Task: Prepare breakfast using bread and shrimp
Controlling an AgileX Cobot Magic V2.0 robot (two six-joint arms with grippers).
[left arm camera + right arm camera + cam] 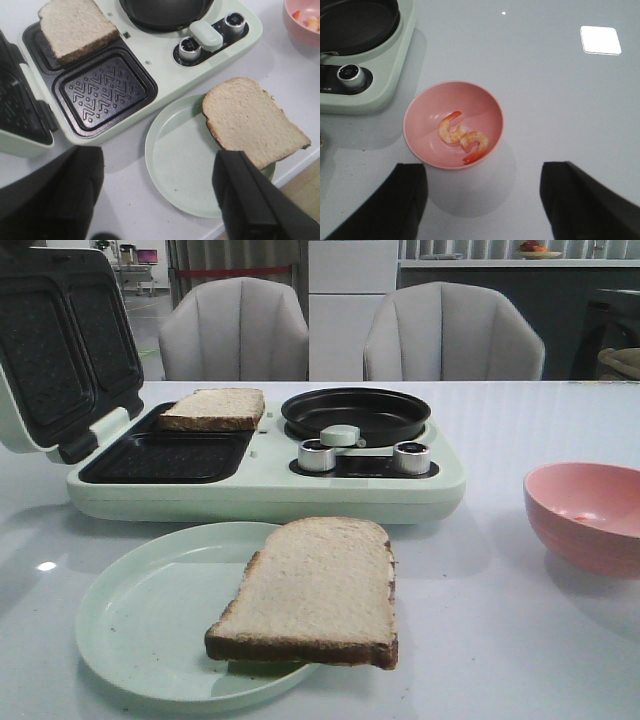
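One bread slice (318,590) lies on the pale green plate (140,620), overhanging its right rim; it also shows in the left wrist view (250,120). A second slice (215,408) rests on the back grill plate of the open sandwich maker (270,480), also seen in the left wrist view (75,27). Two orange-pink shrimp (464,137) lie in the pink bowl (420,125), which stands at the right in the front view (590,515). My left gripper (160,195) is open and empty above the plate. My right gripper (482,197) is open and empty above the table near the bowl.
The sandwich maker's lid (60,350) stands open at the left. Its front grill plate (105,92) is empty. A round black pan (355,415) and two knobs (365,455) sit on its right half. Two grey chairs (350,335) stand behind the table.
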